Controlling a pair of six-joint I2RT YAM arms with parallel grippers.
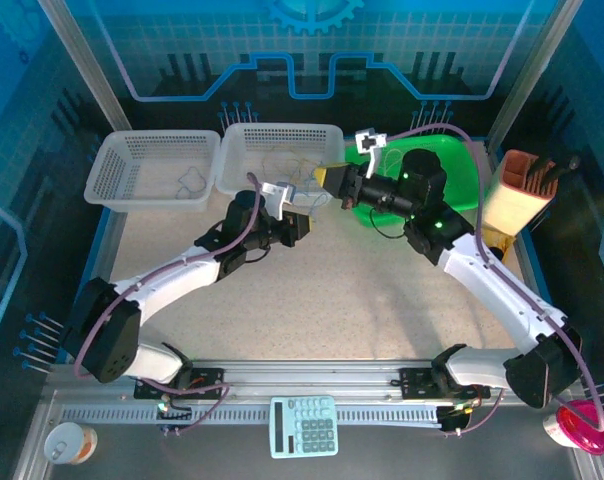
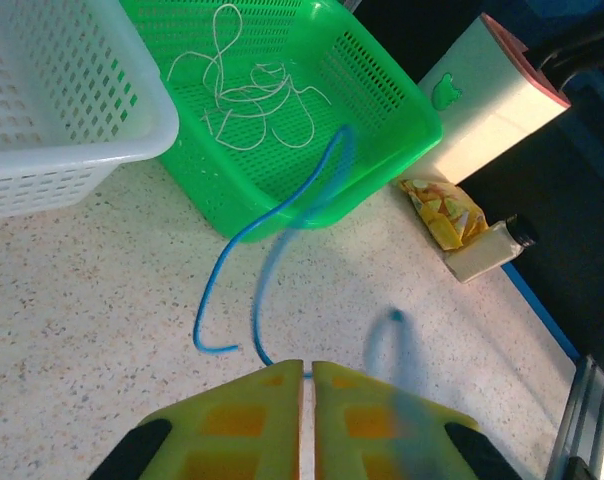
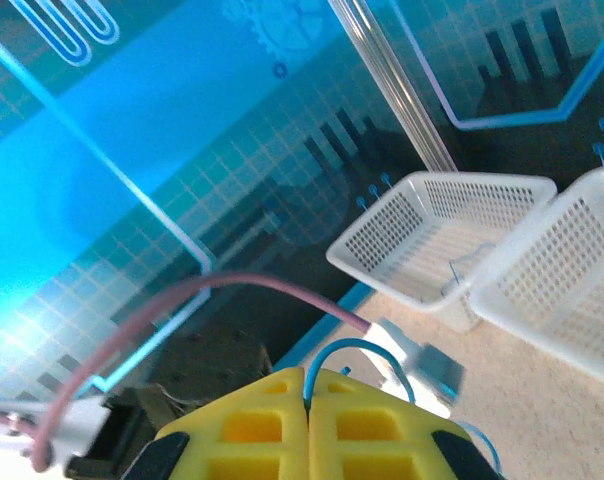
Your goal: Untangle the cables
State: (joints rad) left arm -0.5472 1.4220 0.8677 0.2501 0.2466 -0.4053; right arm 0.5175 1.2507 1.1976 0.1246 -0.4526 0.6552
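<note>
Left wrist view: on the table (image 2: 82, 300), a green basket (image 2: 377, 85) holds tangled whitish cables (image 2: 247, 95). The left gripper (image 2: 302, 368) is closing on a blue cable (image 2: 227, 265) that loops nearby. The right gripper (image 3: 307, 375) is closed tight, gripping that blue cable.

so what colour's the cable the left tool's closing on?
Blue cable; left wrist view shows it best.

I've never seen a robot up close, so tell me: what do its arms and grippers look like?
The left arm and right arm have white links and black joints, with a purple wire running along each. The left gripper and right gripper have blocky yellow fingers.
</note>
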